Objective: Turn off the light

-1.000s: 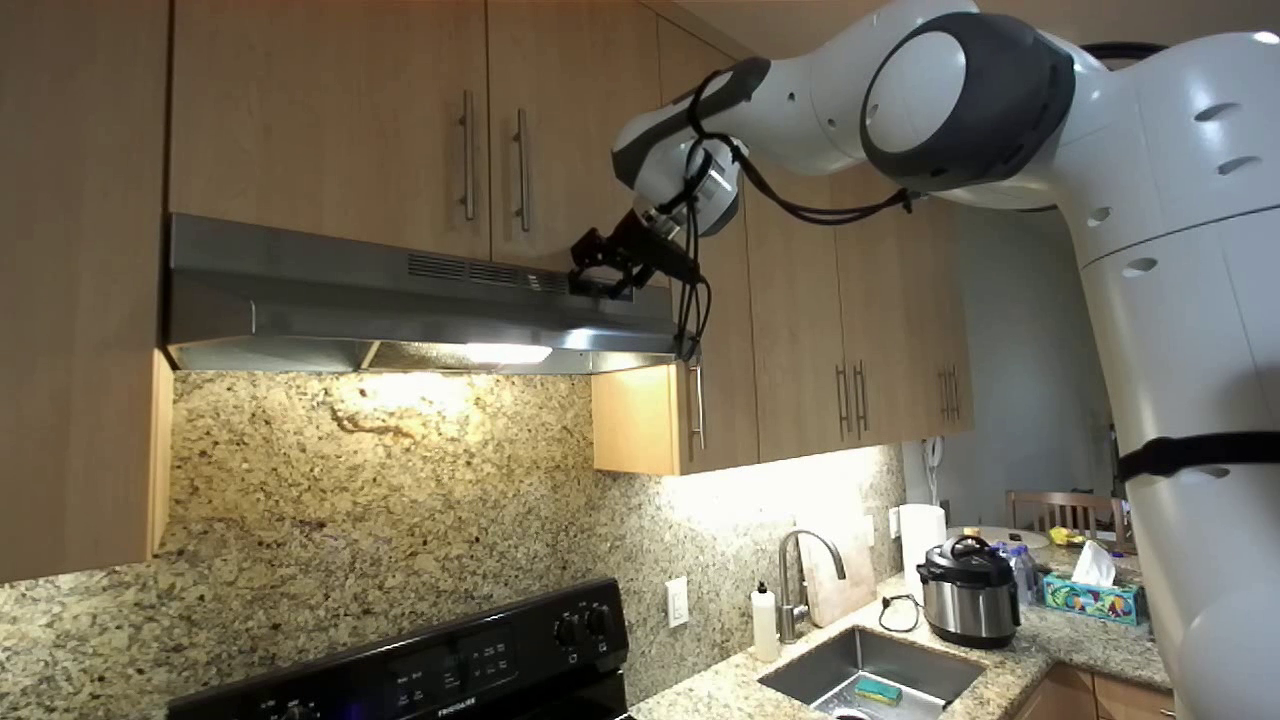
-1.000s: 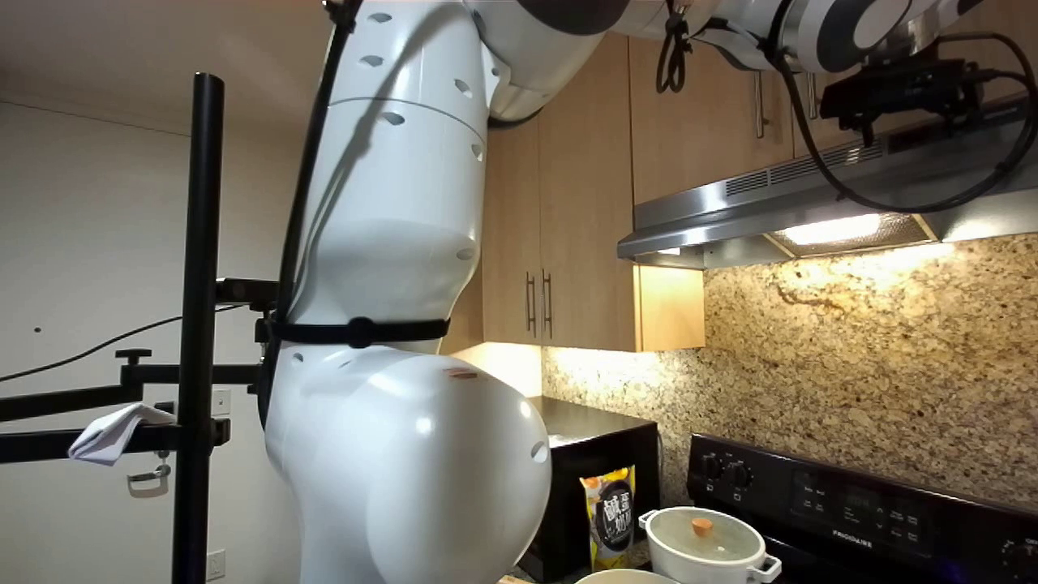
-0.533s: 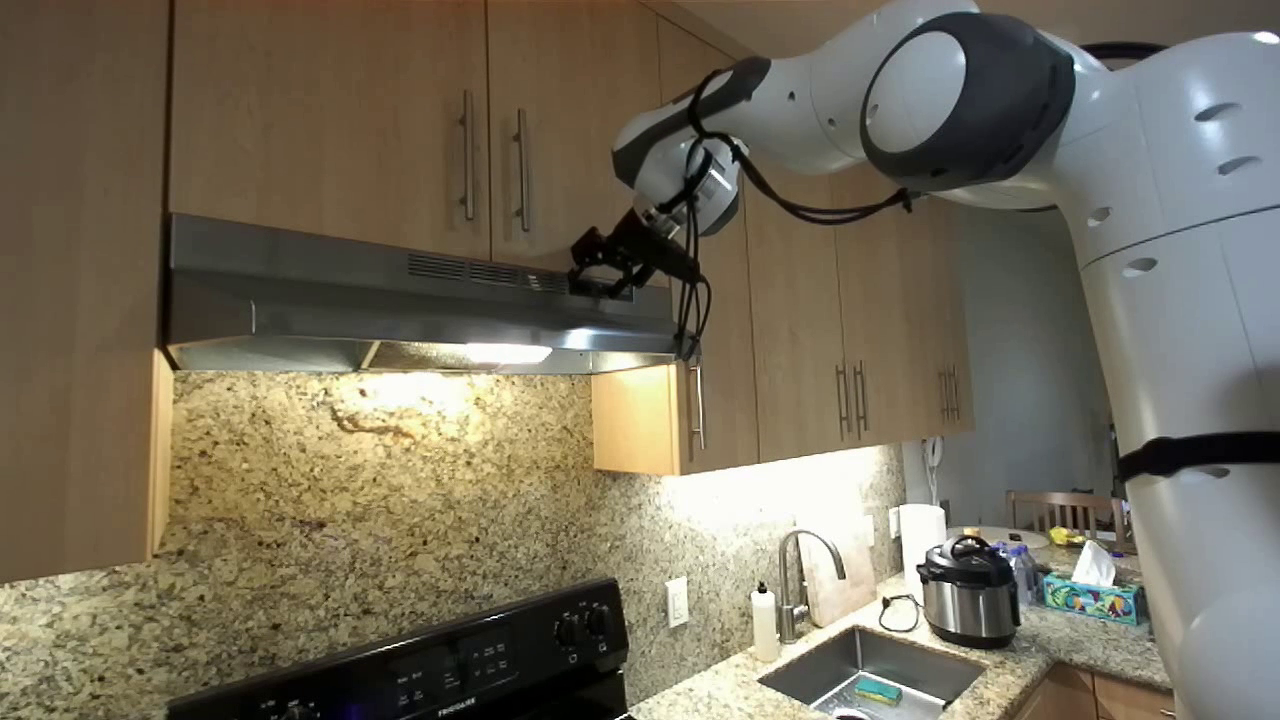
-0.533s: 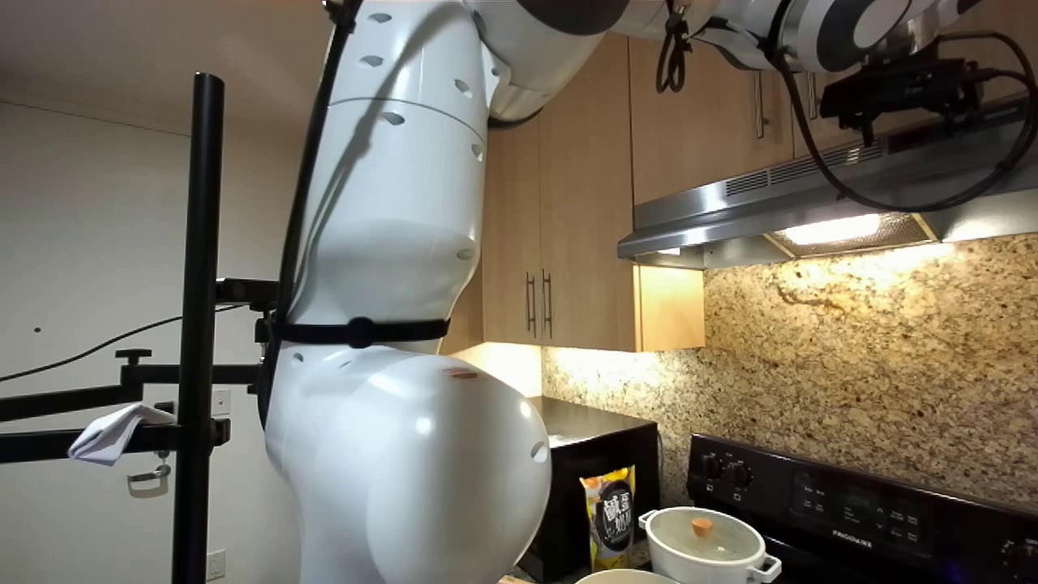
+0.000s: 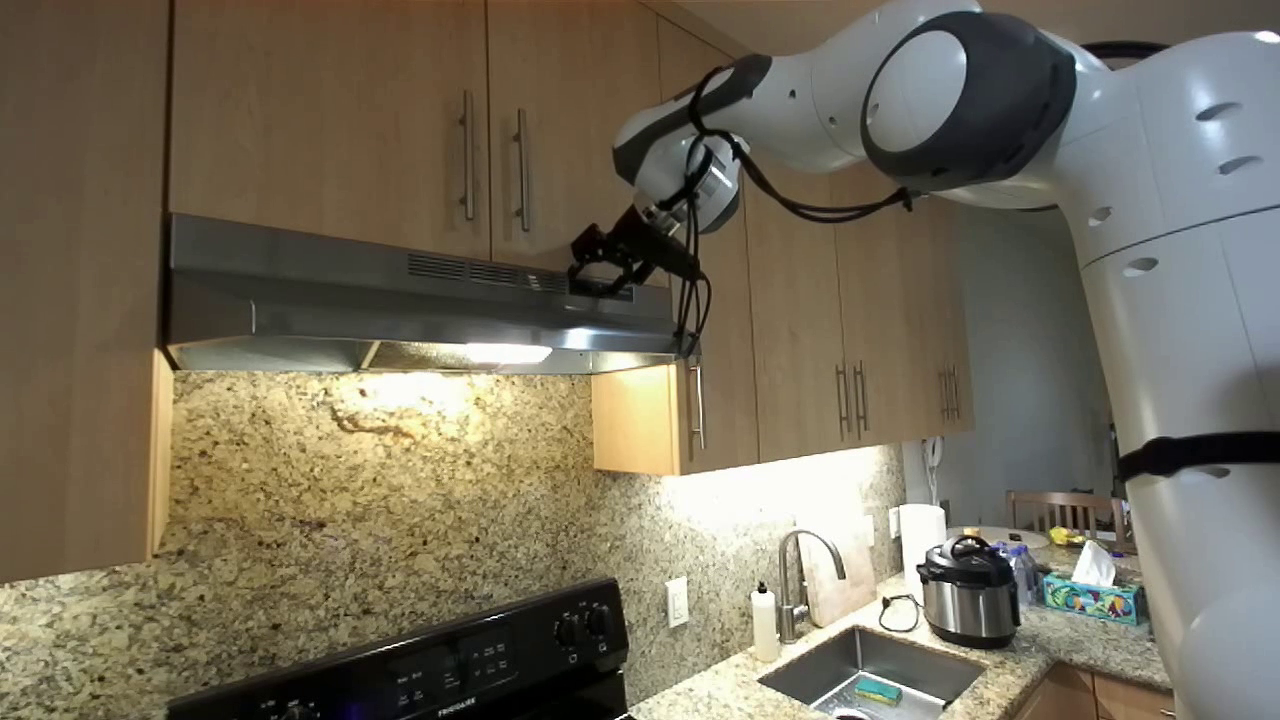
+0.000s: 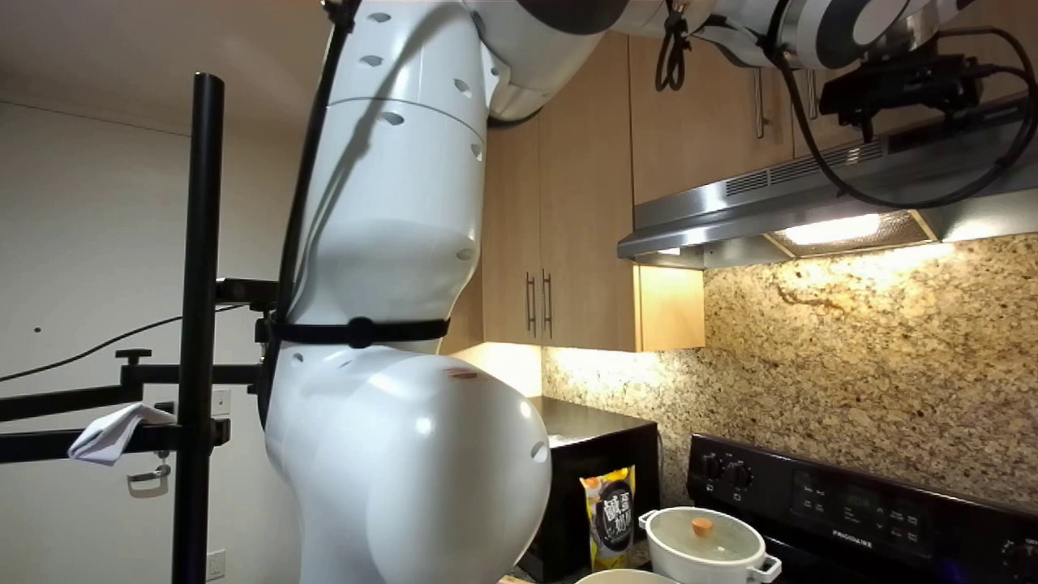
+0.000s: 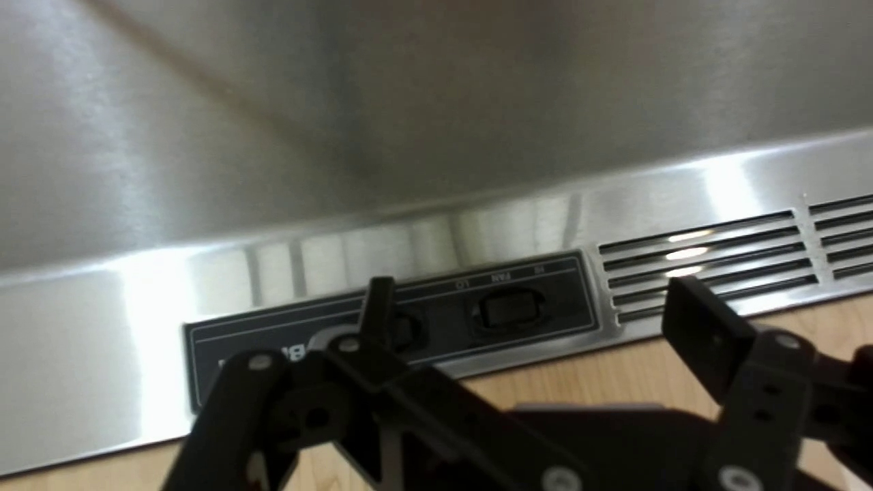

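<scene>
Nearest in the wrist view, the black two-fingered gripper [image 7: 528,303] stands with its jaws spread wide and nothing between them, presumably so that one fingertip [image 7: 377,310] can serve alone as a prod. That tip partly hides a small black switch [image 7: 407,332] on the long black control panel [image 7: 443,307]; this is probably the one wanted, since its rectangular black neighbour, the fan switch [image 7: 510,308], is lettered FAN. Whether tip and switch touch, I cannot tell. The panel is set into the brushed stainless-steel range hood [image 5: 400,298], beneath which the bright rectangular light [image 6: 833,229] is on in both exterior views. Behind, the speckled tan granite backsplash [image 5: 400,480] catches its glow.
</scene>
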Available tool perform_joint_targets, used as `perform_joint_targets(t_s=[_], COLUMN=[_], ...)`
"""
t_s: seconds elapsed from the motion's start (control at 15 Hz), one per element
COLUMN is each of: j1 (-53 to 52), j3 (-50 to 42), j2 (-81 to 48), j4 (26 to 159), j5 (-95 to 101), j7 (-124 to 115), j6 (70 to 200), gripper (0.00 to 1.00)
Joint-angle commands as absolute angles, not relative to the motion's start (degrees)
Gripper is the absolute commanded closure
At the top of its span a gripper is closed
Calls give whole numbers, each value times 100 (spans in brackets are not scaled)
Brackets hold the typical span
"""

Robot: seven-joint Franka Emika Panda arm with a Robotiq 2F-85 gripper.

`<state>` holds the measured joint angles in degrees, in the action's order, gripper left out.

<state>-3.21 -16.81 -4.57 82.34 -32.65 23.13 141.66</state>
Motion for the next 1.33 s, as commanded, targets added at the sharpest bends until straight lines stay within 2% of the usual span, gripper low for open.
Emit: perform_joint_targets(t_s=[0.0,1.27], j1=[-313,-335], j3=[-1687,-1746], j2=[-472,-492], j4=[8193,8173], j5=[-3313,-3318], j7=[2247,2243], j6=[14196,14231], gripper=[0,0])
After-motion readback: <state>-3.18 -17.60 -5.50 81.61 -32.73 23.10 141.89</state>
